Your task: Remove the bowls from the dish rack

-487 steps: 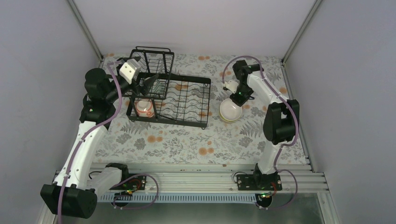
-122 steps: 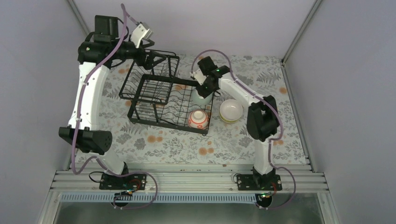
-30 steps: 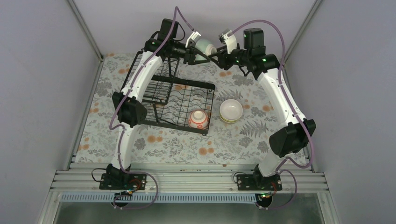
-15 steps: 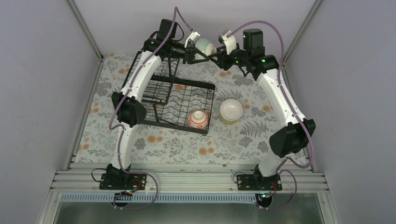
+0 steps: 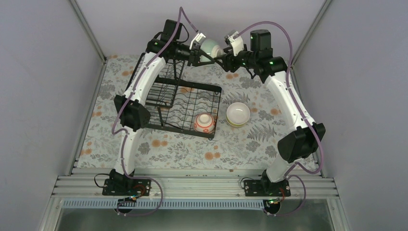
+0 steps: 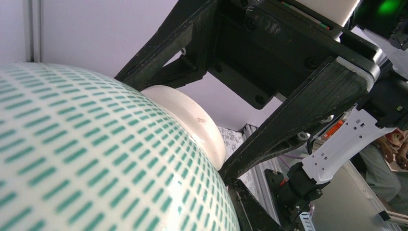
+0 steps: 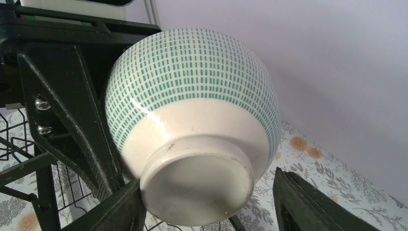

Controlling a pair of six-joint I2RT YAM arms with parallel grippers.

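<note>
- The black wire dish rack (image 5: 169, 102) stands on the floral tabletop (image 5: 187, 147), with its taller basket section at the far left.
- One bowl sits in it: the red-patterned bowl (image 5: 204, 123), in the near right corner, just inside the rack's edge.
- Out on the tabletop, just to the right of the rack, rests the white bowl (image 5: 238, 113), mouth up and apart from the wires.
- The green-dashed bowl (image 7: 192, 110) hangs in the air beyond the rack's far end, between my two arms, with its foot ring turned toward my right wrist.
- My left claw (image 5: 199, 50) is clamped on that bowl at the rim side. One black finger runs down the bowl's flank, and the contact at the rim itself is hidden.
- My right claw (image 5: 220, 57) is parted around the foot ring. One finger (image 7: 118, 209) sits right against the foot, and the other finger (image 7: 308, 207) stands clear of it with open air between.
</note>
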